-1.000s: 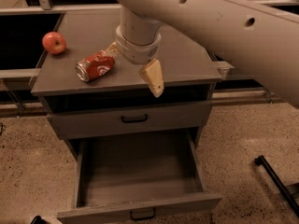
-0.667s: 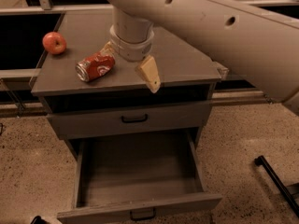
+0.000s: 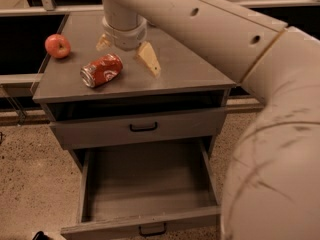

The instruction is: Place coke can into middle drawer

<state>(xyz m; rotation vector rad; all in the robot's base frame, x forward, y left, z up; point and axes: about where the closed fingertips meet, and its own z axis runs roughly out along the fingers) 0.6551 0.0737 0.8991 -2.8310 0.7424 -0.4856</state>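
Observation:
The coke can (image 3: 101, 70) lies on its side on the cabinet top (image 3: 190, 69), dented, with its silver end facing front left. My gripper (image 3: 127, 52) hangs over the cabinet top just behind and to the right of the can. It is open and empty, with one cream finger (image 3: 149, 59) to the can's right and the other (image 3: 103, 43) behind it. The middle drawer (image 3: 150, 184) is pulled out below and is empty, with its black handle at the front edge (image 3: 152, 229).
A red apple (image 3: 57, 46) sits at the cabinet top's left edge. The upper drawer front (image 3: 143, 127) is shut. My large arm (image 3: 270, 134) fills the right side of the view. Speckled floor lies around the cabinet.
My gripper has moved left and back over the cabinet top, closer to the can. The can and the apple have not moved.

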